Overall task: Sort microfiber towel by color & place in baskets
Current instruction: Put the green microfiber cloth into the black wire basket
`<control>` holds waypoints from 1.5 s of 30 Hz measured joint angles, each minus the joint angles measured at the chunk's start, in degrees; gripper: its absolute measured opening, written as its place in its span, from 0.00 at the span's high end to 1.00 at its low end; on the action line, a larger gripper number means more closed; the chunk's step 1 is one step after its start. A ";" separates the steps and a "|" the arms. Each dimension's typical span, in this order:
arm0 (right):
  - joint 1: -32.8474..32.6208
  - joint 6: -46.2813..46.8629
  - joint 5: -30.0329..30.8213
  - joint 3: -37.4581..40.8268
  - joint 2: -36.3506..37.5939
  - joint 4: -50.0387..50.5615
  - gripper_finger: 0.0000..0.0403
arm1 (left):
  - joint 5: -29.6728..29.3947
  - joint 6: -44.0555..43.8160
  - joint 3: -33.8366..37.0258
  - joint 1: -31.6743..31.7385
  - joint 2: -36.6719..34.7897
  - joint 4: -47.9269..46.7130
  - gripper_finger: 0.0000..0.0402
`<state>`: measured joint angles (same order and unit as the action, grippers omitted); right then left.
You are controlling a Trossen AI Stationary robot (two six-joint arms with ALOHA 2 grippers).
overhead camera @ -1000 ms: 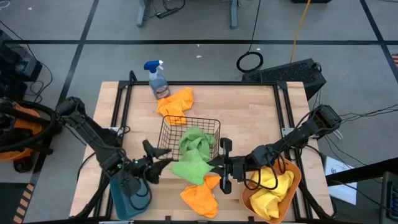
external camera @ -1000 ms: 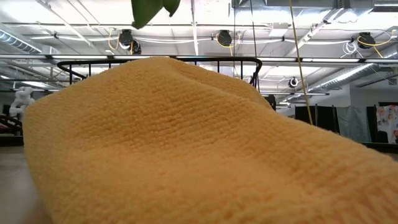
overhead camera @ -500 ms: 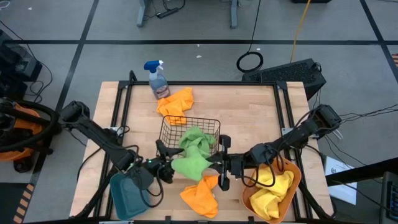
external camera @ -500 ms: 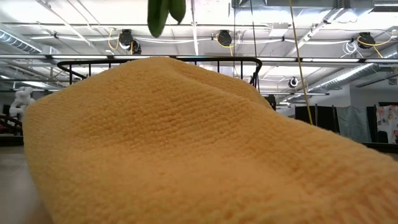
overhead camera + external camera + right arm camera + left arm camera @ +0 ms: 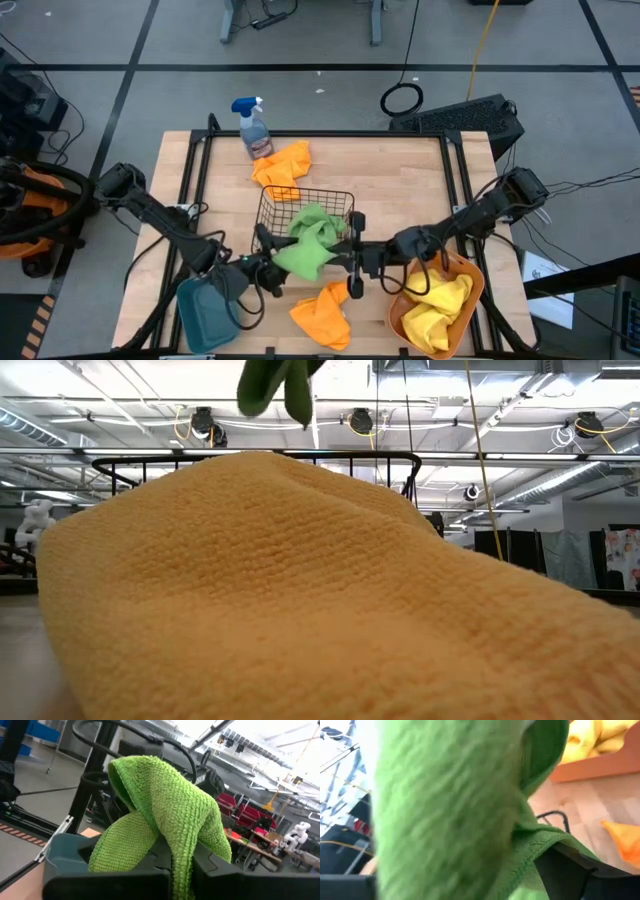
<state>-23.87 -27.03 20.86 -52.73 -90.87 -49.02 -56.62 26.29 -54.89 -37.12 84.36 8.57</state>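
Note:
A green towel (image 5: 303, 257) hangs bunched in the air between my two grippers, just near of the black wire basket (image 5: 270, 203). My right gripper (image 5: 346, 262) is shut on it from the table's right. My left gripper (image 5: 272, 260) is open at its left end, and the cloth (image 5: 445, 805) fills the space between its fingers. The teal tub (image 5: 203, 312) sits at the near left. The orange tub (image 5: 470, 290) at the near right holds yellow towels (image 5: 435, 305). The low view shows only the green towel's hanging tip (image 5: 270, 385). My right gripper (image 5: 182, 865) pinches a fold of the green towel (image 5: 175, 835) between its two fingers, level, from the table's right. The cloth is lifted clear of the table and drapes in several layers over the fingers. My left gripper: the towel's hemmed edge (image 5: 540, 842) lies over one finger (image 5: 575, 870); I cannot tell whether the other touches it.
One orange towel (image 5: 322, 312) lies on the near table below the grippers and fills the low view (image 5: 300, 590). Another orange towel (image 5: 282, 163) lies past the basket, beside a blue-capped spray bottle (image 5: 253, 125). Bare wood shows at the far right.
My left gripper has moved toward the table's right, up to the green towel. My right gripper has drawn slightly toward the far edge. The towel, hanging from my right gripper a second ago, still hangs from it, now between the two grippers.

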 joint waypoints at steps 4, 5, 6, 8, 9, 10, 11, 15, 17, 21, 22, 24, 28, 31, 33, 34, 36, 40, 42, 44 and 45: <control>1.17 2.44 0.00 0.00 0.01 0.76 0.98 | 4.29 -0.29 0.00 1.23 -0.02 0.34 0.33; 1.35 3.07 0.00 0.00 0.02 1.24 0.98 | 4.76 -0.33 0.00 1.30 -0.02 0.49 0.33; 1.46 3.80 0.00 0.00 0.02 1.82 0.98 | 5.27 -0.33 0.00 1.42 -0.02 0.61 0.34; 1.70 5.16 0.00 0.00 0.02 3.16 0.98 | 6.11 -0.35 0.00 1.48 -0.02 1.26 0.38; 1.74 5.85 0.00 0.00 0.02 3.94 0.98 | 6.56 -0.35 0.00 1.48 -0.02 1.54 0.41; 1.78 6.66 0.00 0.00 0.02 4.81 0.98 | 7.05 -0.34 0.00 1.48 -0.02 1.88 0.44; 1.82 7.37 0.00 0.00 0.02 5.77 0.98 | 7.17 -0.23 0.00 1.48 -0.02 2.32 0.48; 1.82 9.61 0.24 0.01 -0.53 6.99 0.95 | 7.84 0.03 0.00 1.48 -0.02 3.67 0.70; 1.80 9.60 1.16 0.00 -1.11 6.92 0.91 | 8.16 0.58 0.00 1.74 -0.02 3.94 0.83; 2.08 10.38 6.45 0.02 -1.95 6.80 0.80 | 8.39 1.57 0.00 2.64 -0.02 4.45 0.97; 2.18 10.80 8.30 0.01 -2.09 6.89 0.77 | 8.39 1.59 0.00 2.92 -0.02 4.38 0.97; 2.28 11.56 11.91 0.00 -2.37 7.04 0.70 | 8.16 1.59 0.00 3.52 -0.02 4.15 0.97; 2.14 12.25 16.59 0.01 -2.45 7.38 0.57 | 5.54 1.22 0.00 4.01 -0.02 1.79 0.98; 1.95 13.96 16.96 0.02 -2.47 7.72 0.49 | 0.64 1.08 0.00 3.74 -0.02 -0.89 0.99; 1.78 15.46 16.83 0.00 -2.45 8.67 0.44 | -2.37 1.04 -0.01 3.43 -0.02 -2.38 0.99; 1.77 16.16 16.81 0.01 -2.47 9.24 0.42 | -3.44 0.95 -0.02 3.27 -0.02 -3.19 0.99; 1.73 17.44 16.76 0.01 -2.47 10.55 0.38 | -3.91 -0.22 -0.02 3.09 -0.42 -5.40 0.99; 1.76 19.03 16.79 0.00 -2.47 12.46 0.34 | -4.01 -5.60 -0.04 2.97 -2.83 -13.20 0.99; 1.76 19.11 16.79 0.02 -2.47 12.90 0.33 | -3.97 -9.54 -0.04 2.97 -4.46 -18.45 0.99; 1.76 19.11 16.80 0.02 -2.47 13.05 0.32 | -3.74 -13.92 -0.04 2.98 -6.28 -24.53 0.99; 1.76 19.11 16.79 0.02 -2.47 13.06 0.32 | -3.39 -16.44 -0.04 2.97 -7.06 -27.82 0.99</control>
<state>-22.11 -7.92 37.65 -52.71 -93.34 -35.97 -60.01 9.85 -54.94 -34.15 77.30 -19.25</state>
